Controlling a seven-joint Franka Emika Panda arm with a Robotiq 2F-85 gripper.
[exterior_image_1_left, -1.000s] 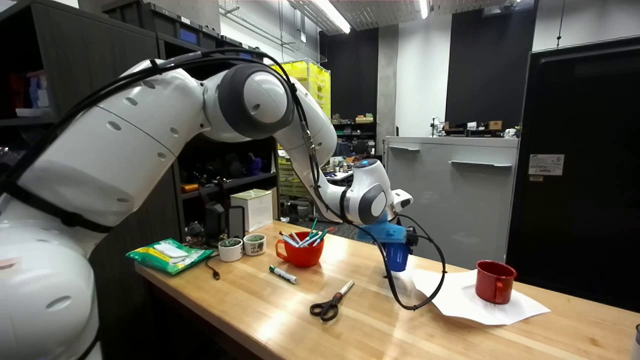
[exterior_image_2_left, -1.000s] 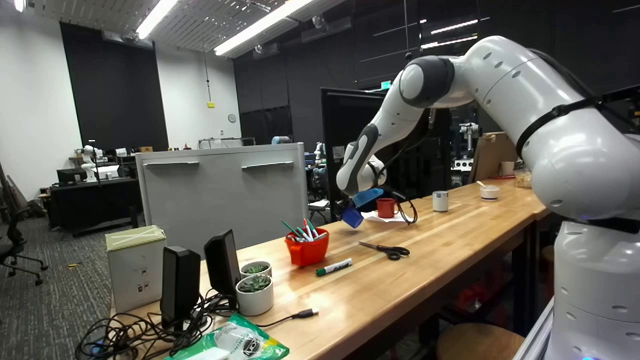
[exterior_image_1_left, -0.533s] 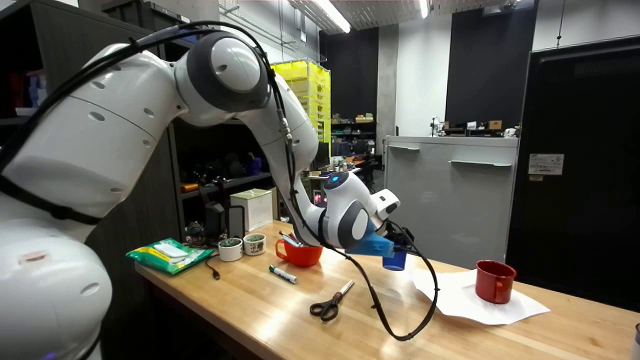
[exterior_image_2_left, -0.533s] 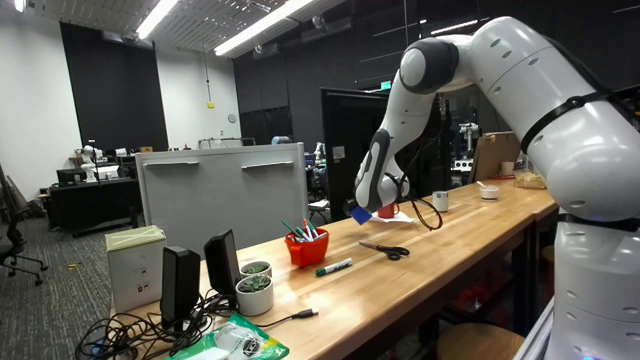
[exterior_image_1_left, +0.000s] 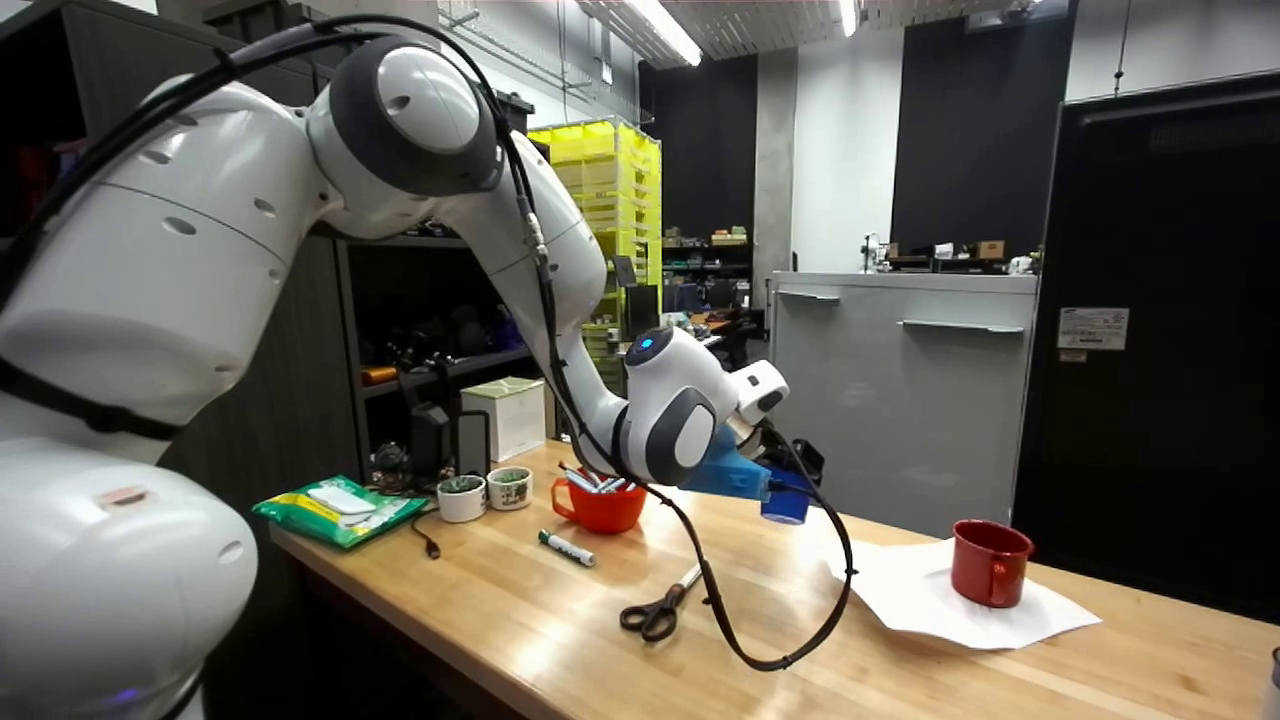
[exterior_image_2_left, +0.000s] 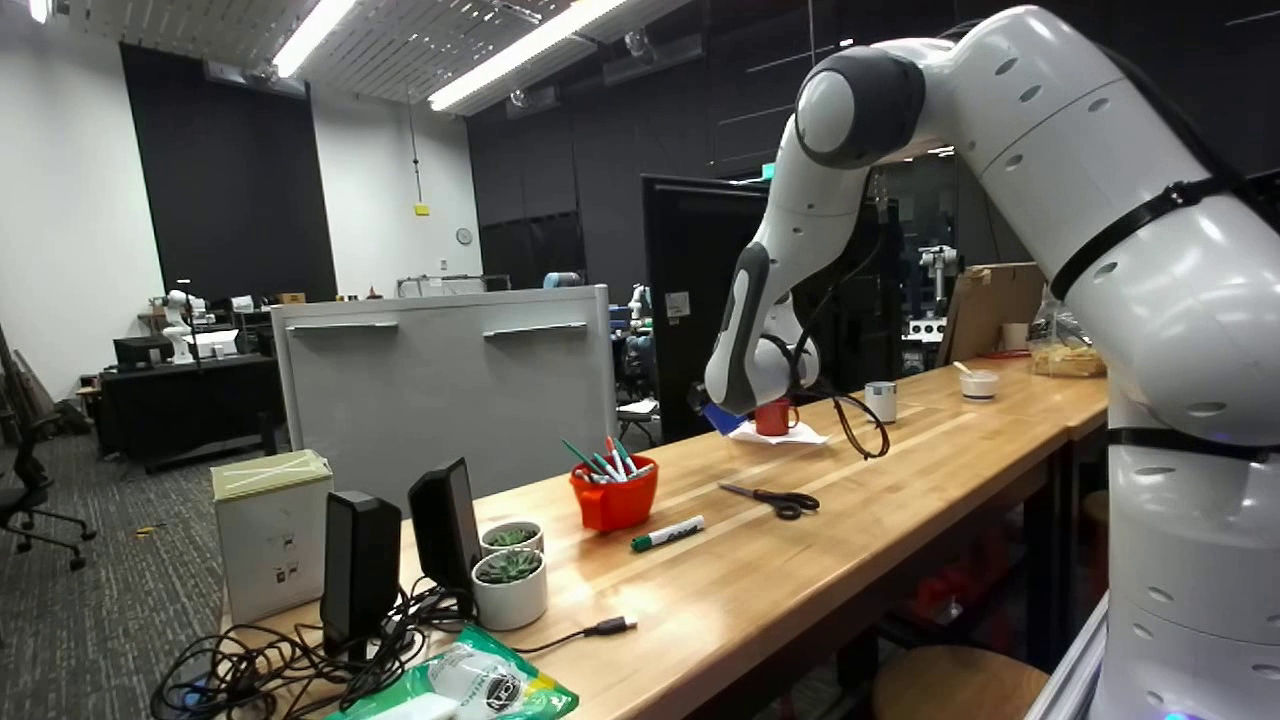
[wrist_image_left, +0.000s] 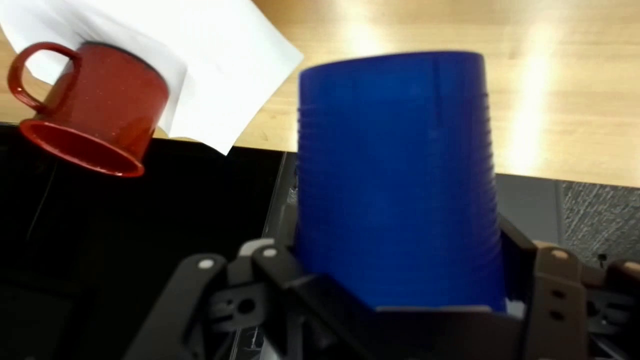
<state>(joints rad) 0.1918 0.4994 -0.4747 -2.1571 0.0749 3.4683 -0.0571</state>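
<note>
In the wrist view a ribbed blue cup (wrist_image_left: 400, 175) fills the middle, with a finger pressed against either side. My gripper (wrist_image_left: 402, 240) is shut on it. The cup's far end points at the wooden tabletop; the near end is hidden behind the gripper's body. In an exterior view the blue cup (exterior_image_1_left: 785, 508) hangs over the table's back part, below the light-blue bracket (exterior_image_1_left: 728, 470). It looks tilted in an exterior view, where the blue cup (exterior_image_2_left: 722, 418) is partly hidden by the hand. A red mug (exterior_image_1_left: 990, 563) stands on white paper (exterior_image_1_left: 925, 605), apart from the gripper.
Scissors (exterior_image_1_left: 657, 612) lie on the table (exterior_image_1_left: 500, 600), near a green-capped marker (exterior_image_1_left: 566, 548). An orange-red mug of markers (exterior_image_2_left: 614, 497) stands close by. Two potted succulents (exterior_image_2_left: 510, 590), black speakers (exterior_image_2_left: 360, 570) and a white can (exterior_image_2_left: 880, 402) share the tabletop. A cable loop hangs from the wrist.
The arm has drawn back toward its base and its elbow has risen. The hand has tipped over further, and the blue cup has shifted slightly with it, still gripped.
</note>
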